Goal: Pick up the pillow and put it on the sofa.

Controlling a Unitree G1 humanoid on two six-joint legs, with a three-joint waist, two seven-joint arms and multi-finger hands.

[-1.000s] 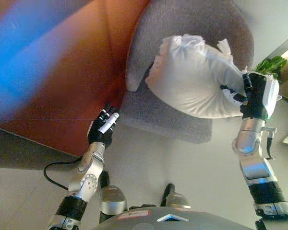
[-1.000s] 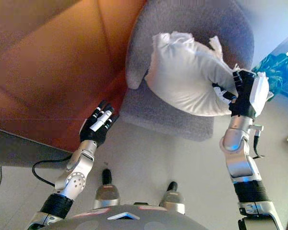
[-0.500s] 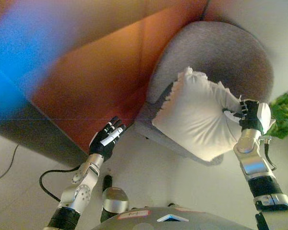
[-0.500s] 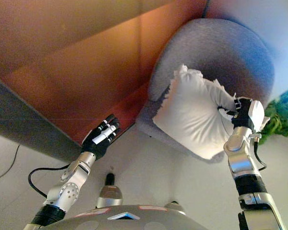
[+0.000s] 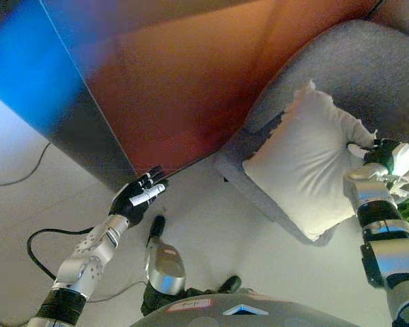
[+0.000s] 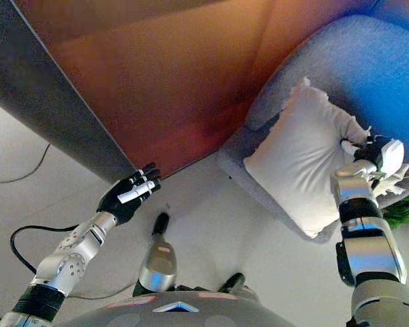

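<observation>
1. White fabric fills the right of my view: the pillow (image 5: 312, 167) leans against the grey armchair (image 5: 368, 75), its lower edge over the front of the seat and its top toward the backrest.
2. My right hand (image 5: 378, 155) is at the pillow's right edge, fingers curled into the cloth and pinching a bunched fold of it. So I read it as gripping the pillow.
3. The cloth puckers around that grip, and a small pointed corner sticks up at the pillow's top.
4. My left hand (image 5: 138, 198) hangs low on the left, well apart from the pillow, with its fingers straight and relaxed, holding nothing. White covers show on some of the fingers.
5. Just beyond the left hand runs the orange-brown sofa (image 5: 184, 88), a broad leather-like surface with a seam down it and a dark grey side panel (image 5: 88, 133) along its left edge.
6. The sofa and the armchair sit right beside each other; I cannot tell whether they touch.
7. Both stand on a pale floor (image 5: 211, 238).
8. A bit of green plant (image 6: 405, 208) shows at the right edge, beside the armchair.
9. I can find no readable writing, label or brand on the pillow, the chair or the sofa.
</observation>
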